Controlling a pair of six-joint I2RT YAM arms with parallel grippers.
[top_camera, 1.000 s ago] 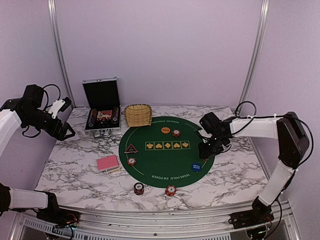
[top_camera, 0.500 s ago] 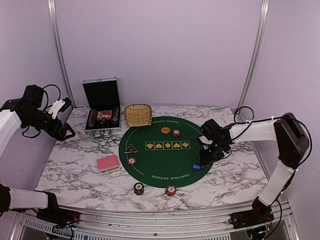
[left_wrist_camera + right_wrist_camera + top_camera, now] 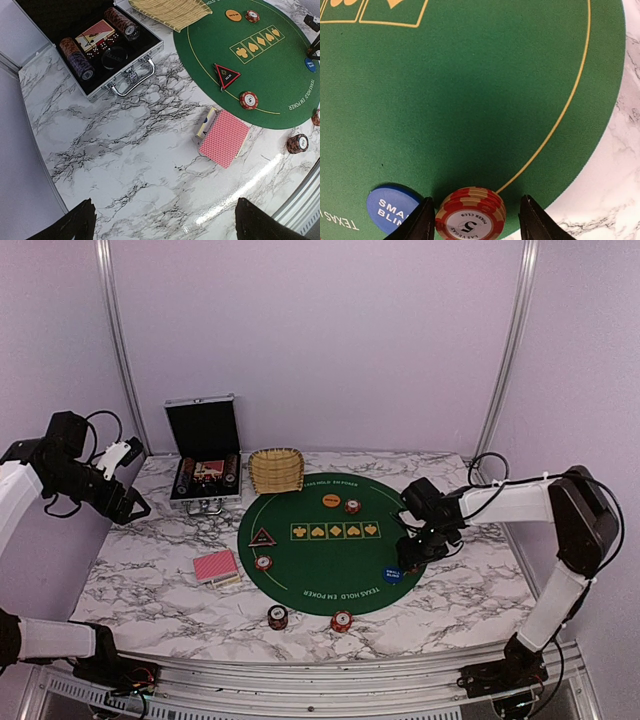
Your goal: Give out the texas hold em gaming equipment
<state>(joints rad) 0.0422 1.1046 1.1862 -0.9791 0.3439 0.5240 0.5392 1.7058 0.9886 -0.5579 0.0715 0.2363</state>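
My right gripper (image 3: 477, 216) is low over the near right edge of the green poker mat (image 3: 470, 90). Its jaws are open around a red-and-white chip stack (image 3: 470, 212), with a gap on the right side. The blue disc (image 3: 392, 206) lies just left of it. In the top view the right gripper (image 3: 410, 560) stands beside the blue disc (image 3: 392, 574). Also on the mat are the orange disc (image 3: 332, 500), a chip (image 3: 352, 506), the triangular marker (image 3: 262, 537) and a chip (image 3: 263, 562). The red-backed cards (image 3: 224, 137) lie left of the mat. My left gripper (image 3: 128, 502) is open and empty, high at the far left.
The open silver-edged case (image 3: 204, 465) holds more chips and cards at the back left. The wicker basket (image 3: 276, 469) stands beside it. Two chip stacks (image 3: 277, 617) (image 3: 342, 621) sit near the table's front edge.
My right gripper has come down and toward the near right edge of the mat, next to the blue disc. The left arm has not moved.
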